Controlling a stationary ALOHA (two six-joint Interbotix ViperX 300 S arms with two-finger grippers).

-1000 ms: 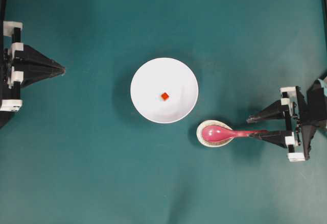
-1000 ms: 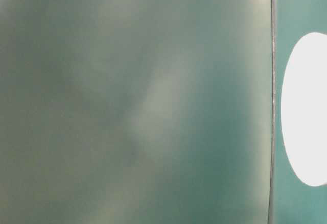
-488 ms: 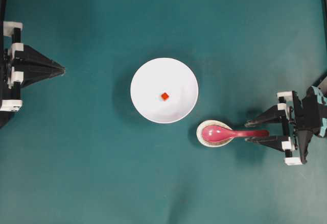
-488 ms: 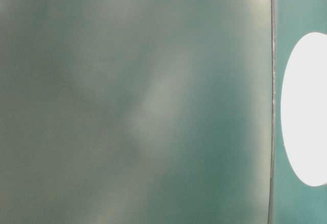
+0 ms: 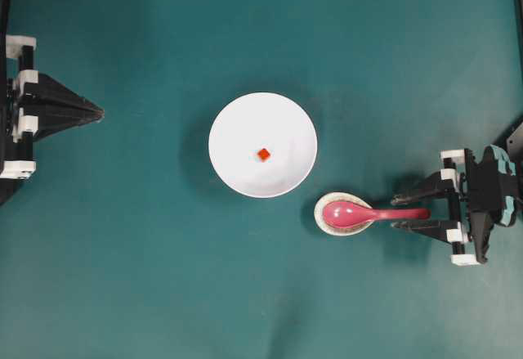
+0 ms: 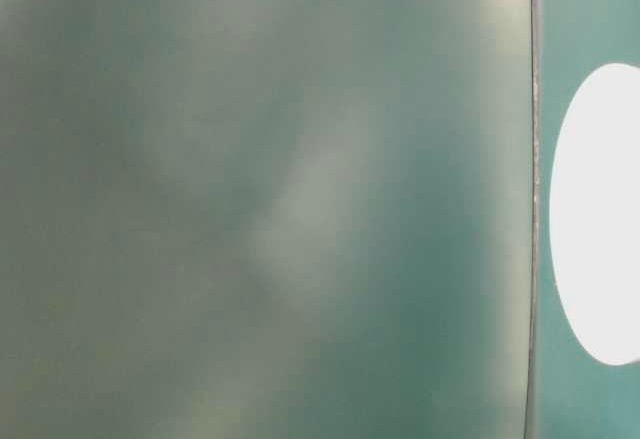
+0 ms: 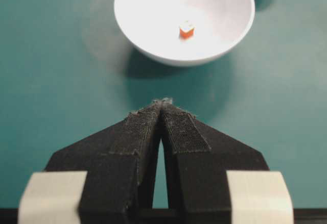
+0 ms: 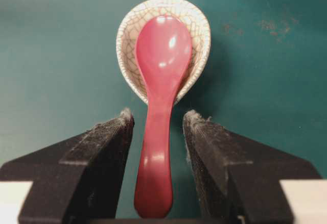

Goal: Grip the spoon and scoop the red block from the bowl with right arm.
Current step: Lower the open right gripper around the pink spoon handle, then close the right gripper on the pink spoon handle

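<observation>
The pink spoon [image 5: 359,212] [image 8: 159,106] lies with its scoop in a small speckled spoon rest [image 5: 331,224] [image 8: 127,40], handle pointing right. My right gripper [image 5: 394,213] [image 8: 158,117] stands open with one finger on each side of the handle, not touching it. The white bowl [image 5: 237,163] [image 7: 153,45] sits mid-table, up and left of the spoon. The tiny red block [image 5: 263,154] [image 7: 186,29] rests on the bowl's bottom. My left gripper [image 5: 100,113] [image 7: 163,102] is shut and empty at the far left, pointing toward the bowl.
Everything rests on a teal table mat [image 5: 163,277]. The table-level view is a blurred teal wash with part of a white round shape [image 6: 600,214] at its right edge.
The right gripper has shifted slightly so its open fingers straddle the spoon handle evenly. Spoon, bowl, block and left arm have not moved.
</observation>
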